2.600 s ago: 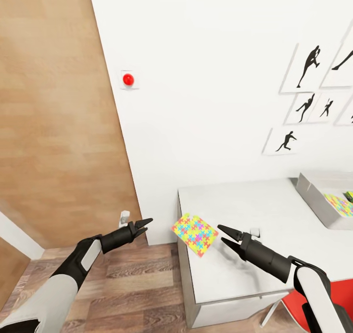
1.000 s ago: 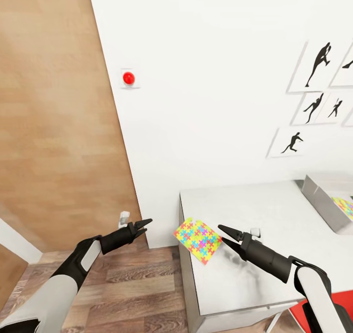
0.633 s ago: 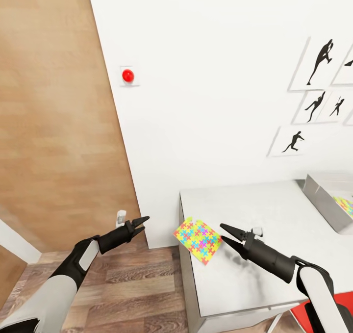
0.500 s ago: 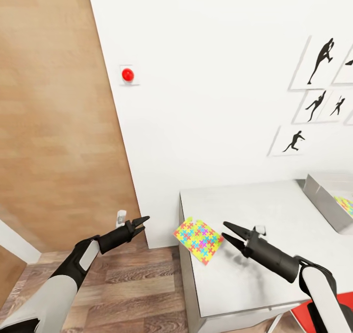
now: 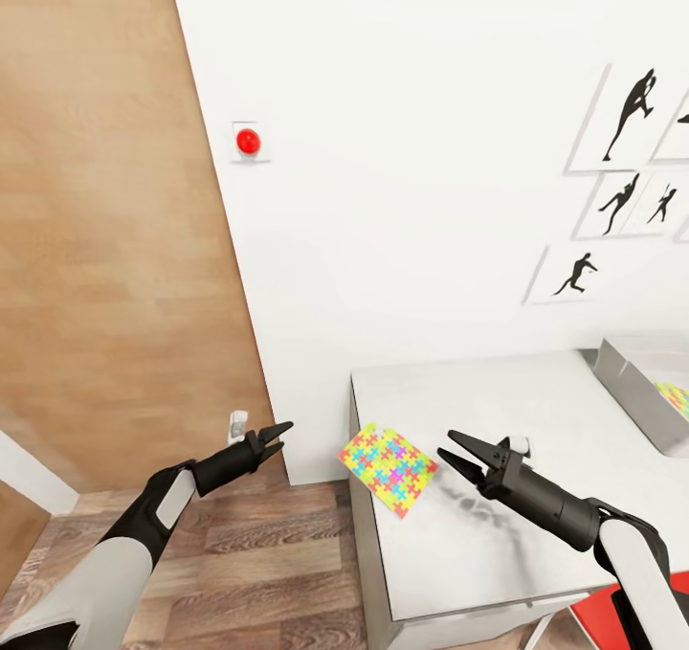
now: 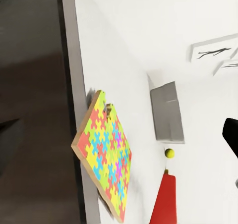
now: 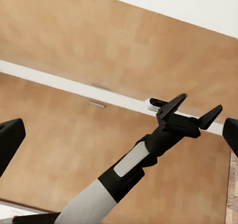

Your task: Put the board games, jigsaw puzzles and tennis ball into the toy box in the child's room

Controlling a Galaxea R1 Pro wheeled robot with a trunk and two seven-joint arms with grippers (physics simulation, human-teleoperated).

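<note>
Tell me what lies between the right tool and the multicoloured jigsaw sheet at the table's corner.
Nothing: in the head view only bare pale tabletop separates the open right tool from the multicoloured jigsaw sheet.

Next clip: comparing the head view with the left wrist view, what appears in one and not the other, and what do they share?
Head view alone: a red round wall button, the open left gripper, and a second multicoloured puzzle sheet inside the light-grey toy box. Left wrist view alone: a small yellow-green tennis ball past the box. Shared: the multicoloured jigsaw puzzle overhanging the corner of the pale grey-white table, the toy box, the black silhouette pictures and the red chair.
</note>
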